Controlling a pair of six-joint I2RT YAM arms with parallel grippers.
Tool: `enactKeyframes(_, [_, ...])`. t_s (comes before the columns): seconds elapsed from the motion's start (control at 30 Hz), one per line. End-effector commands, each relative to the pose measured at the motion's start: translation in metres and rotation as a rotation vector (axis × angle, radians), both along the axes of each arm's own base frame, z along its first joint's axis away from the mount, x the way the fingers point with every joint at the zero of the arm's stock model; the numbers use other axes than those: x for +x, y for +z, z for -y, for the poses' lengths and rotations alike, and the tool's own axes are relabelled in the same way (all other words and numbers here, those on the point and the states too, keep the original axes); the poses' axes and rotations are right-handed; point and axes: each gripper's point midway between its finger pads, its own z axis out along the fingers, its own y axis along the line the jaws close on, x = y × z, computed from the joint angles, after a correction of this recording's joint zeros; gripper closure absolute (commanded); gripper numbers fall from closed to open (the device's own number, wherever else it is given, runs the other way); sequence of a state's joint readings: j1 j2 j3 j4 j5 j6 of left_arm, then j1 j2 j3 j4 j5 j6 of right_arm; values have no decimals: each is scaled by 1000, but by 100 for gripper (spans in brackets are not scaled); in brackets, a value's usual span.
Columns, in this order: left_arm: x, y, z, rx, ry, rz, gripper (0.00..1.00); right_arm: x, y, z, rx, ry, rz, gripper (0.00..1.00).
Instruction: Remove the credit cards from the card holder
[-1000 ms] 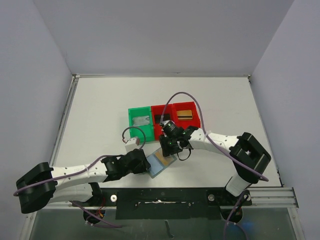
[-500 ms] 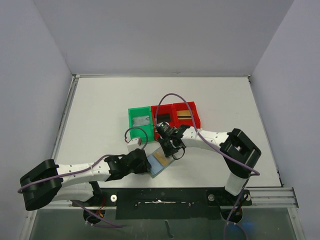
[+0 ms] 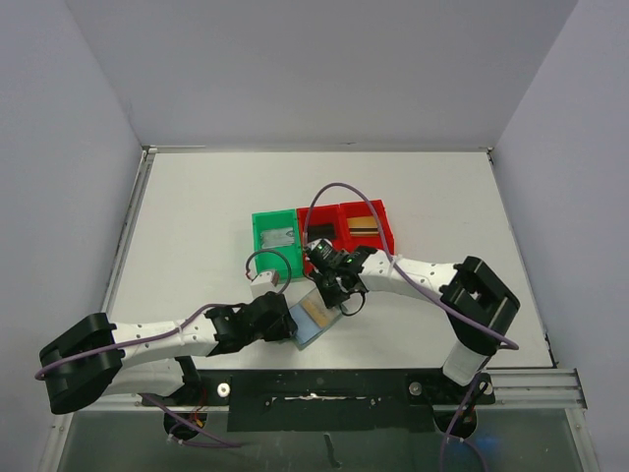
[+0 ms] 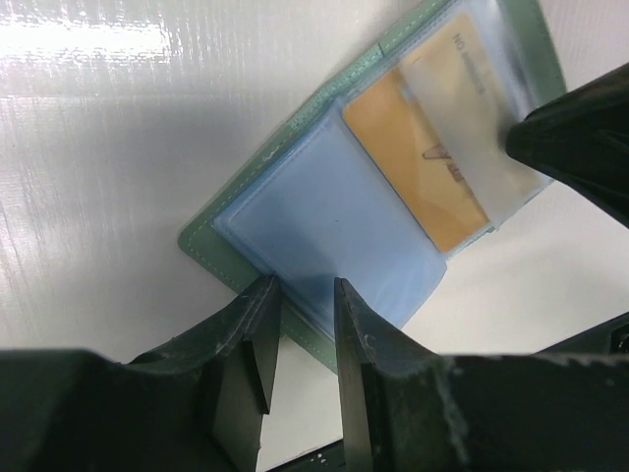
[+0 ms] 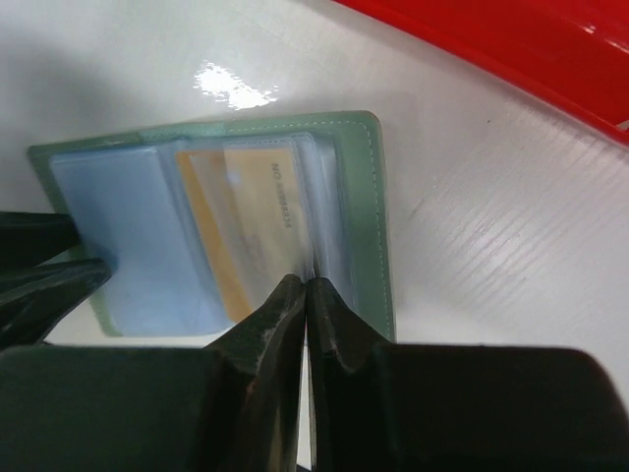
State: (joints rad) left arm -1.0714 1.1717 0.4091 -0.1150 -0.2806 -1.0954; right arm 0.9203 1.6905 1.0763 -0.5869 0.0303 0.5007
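White desk (image 3: 197,216), walled on three sides by pale panels, seen from above with both arms reaching in from the near edge. The card holder (image 3: 313,320) lies open and flat on the desk near the middle front, turned at an angle, just in front of a row of three open bins.

Left wrist view: the left gripper (image 4: 303,305) is closed down to a narrow gap on the near edge of the card holder (image 4: 314,226), with the blue-tinted plastic pocket and the green stitched cover passing between its fingers. A gold card (image 4: 418,167) sits in the next pocket, partly under a clear leaf.

Right wrist view: the right gripper (image 5: 307,290) is closed to a hairline slit, its tips meeting on the edge of the clear pockets of the card holder (image 5: 364,216), just beside the gold card (image 5: 211,236). Whether the card itself or only a plastic leaf lies between the fingers cannot be told.

Top view: the left gripper (image 3: 285,320) and the right gripper (image 3: 329,295) meet the holder from opposite sides. Behind it, the green bin (image 3: 257,241) holds a silver-grey card (image 3: 279,236). The middle red bin (image 3: 303,246) holds a black card (image 3: 319,232), and the right red bin (image 3: 386,231) holds gold cards (image 3: 363,225).
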Motion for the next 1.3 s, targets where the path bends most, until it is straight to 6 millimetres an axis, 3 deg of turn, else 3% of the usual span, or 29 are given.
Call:
enactKeyframes(0.0, [8, 9, 13, -51, -12, 34, 75, -8, 41, -37, 211, 72, 32, 92])
enactKeyframes(0.23, [11, 13, 16, -58, -18, 44, 75, -15, 44, -43, 256, 104, 12, 82])
enactKeyframes(0.57, [11, 16, 16, -57, -20, 49, 75, -20, 42, -47, 260, 126, -7, 78])
enactKeyframes(0.73, [12, 18, 15, -58, -16, 55, 75, -23, 58, -60, 346, 163, 13, 76])
enactKeyframes(0.93, [12, 21, 14, -62, -12, 62, 75, -28, 39, -52, 289, 167, -29, 73])
enactKeyframes(1.27, [13, 22, 13, -63, -9, 64, 75, -38, 41, -64, 369, 231, -59, 67])
